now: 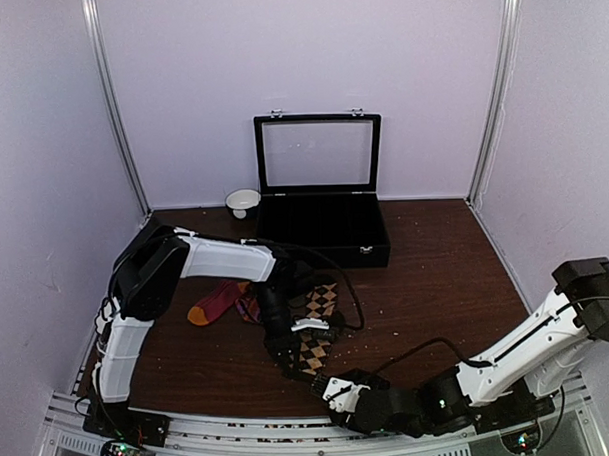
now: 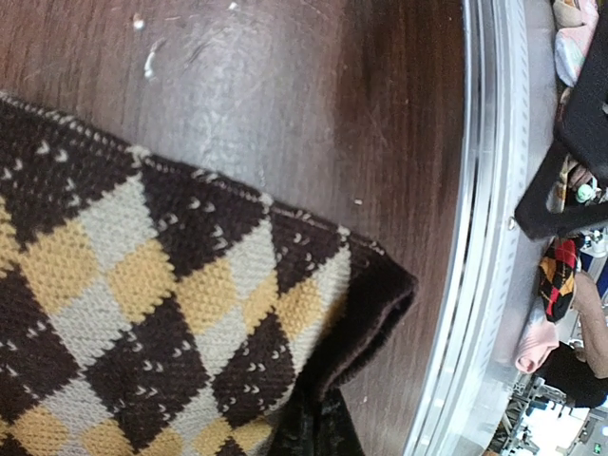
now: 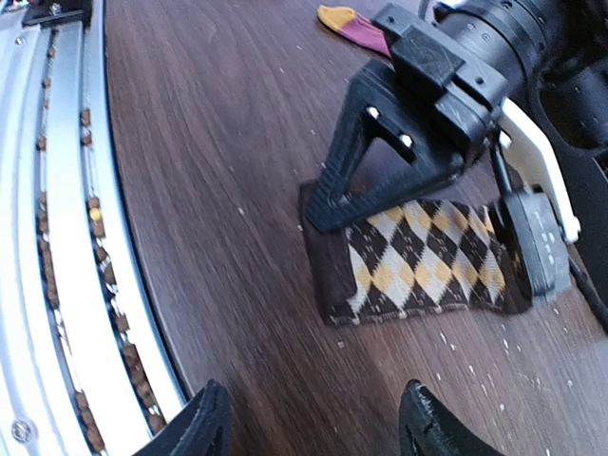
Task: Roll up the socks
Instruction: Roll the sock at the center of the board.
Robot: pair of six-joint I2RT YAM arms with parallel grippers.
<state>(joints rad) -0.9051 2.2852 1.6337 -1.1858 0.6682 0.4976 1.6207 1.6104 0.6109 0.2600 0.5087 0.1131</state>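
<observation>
Pale lilac walls close in a dark wood counter (image 1: pixel 436 273). At its back stands a black case (image 1: pixel 323 227) with its glass lid raised, and a small white bowl (image 1: pixel 243 200) sits just beside the case's left corner.

Near the middle of the counter the argyle sock (image 3: pixel 427 261), dark brown with tan and cream diamonds, lies flat on the wood. The left fingers (image 3: pixel 328 204) come down on its near end, drawn fully together with their tips touching the plain brown cuff. Whether any fabric is pinched between them cannot be told. In the left wrist view the cuff corner looks folded and bunched.

The magenta sock (image 1: pixel 219 301), orange at the toe, lies on the counter just left of the argyle one, behind the left arm's wrist.

The right fingers (image 1: pixel 325 385) hover low by the near edge, spread apart with nothing between them, pointing at the argyle sock but clear of it.
</observation>
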